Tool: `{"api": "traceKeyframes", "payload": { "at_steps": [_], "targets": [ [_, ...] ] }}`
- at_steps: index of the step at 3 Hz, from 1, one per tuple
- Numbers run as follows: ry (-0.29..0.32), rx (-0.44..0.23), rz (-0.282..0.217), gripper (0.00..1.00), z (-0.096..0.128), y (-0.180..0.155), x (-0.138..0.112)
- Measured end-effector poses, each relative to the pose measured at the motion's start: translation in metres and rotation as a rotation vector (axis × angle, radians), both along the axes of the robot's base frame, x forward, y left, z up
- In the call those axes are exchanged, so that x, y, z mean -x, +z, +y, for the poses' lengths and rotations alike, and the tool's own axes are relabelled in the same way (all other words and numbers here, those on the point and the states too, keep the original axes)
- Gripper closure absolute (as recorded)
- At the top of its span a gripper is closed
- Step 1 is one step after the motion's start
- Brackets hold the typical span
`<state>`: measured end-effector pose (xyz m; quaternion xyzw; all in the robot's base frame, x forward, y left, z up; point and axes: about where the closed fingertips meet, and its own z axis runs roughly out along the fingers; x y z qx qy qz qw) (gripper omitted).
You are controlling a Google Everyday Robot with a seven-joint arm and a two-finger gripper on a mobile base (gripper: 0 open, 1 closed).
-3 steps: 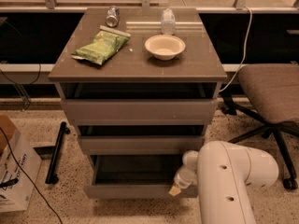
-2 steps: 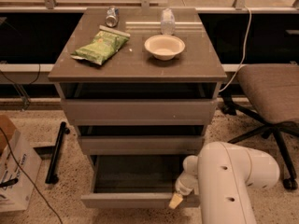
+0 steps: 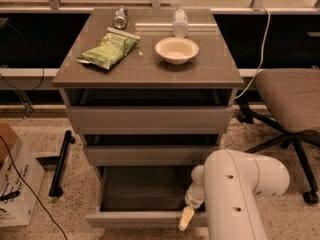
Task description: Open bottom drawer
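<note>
The bottom drawer (image 3: pixel 135 218) of the grey-brown cabinet stands pulled out toward me, its plain grey inside (image 3: pixel 142 189) showing. The middle drawer front (image 3: pixel 145 155) and the taller top drawer front (image 3: pixel 147 119) sit above it, both closed. My white arm comes in from the lower right. My gripper (image 3: pixel 187 217) hangs at the right end of the bottom drawer's front edge, with a cream fingertip (image 3: pixel 185 219) pointing down over the front.
On the cabinet top (image 3: pixel 210 74) lie a green chip bag (image 3: pixel 107 50), a cream bowl (image 3: pixel 176 49), a can (image 3: pixel 120 17) and a clear bottle (image 3: pixel 180 22). An office chair (image 3: pixel 290 99) stands right. A cardboard box (image 3: pixel 15 184) and a black bar (image 3: pixel 60 164) lie left.
The bottom drawer has slid out toward me, and my gripper has moved forward with its front edge.
</note>
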<state>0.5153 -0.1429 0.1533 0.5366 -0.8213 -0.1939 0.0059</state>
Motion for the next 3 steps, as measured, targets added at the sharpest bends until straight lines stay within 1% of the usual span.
{"api": "traceKeyframes", "payload": {
  "at_steps": [1, 2, 3],
  "targets": [
    [0.002, 0.034, 0.075, 0.0, -0.007, -0.006, 0.031],
    [-0.02, 0.049, 0.147, 0.0, -0.014, -0.01, 0.067],
    [-0.046, 0.046, 0.168, 0.0, -0.019, -0.001, 0.098]
  ]
}}
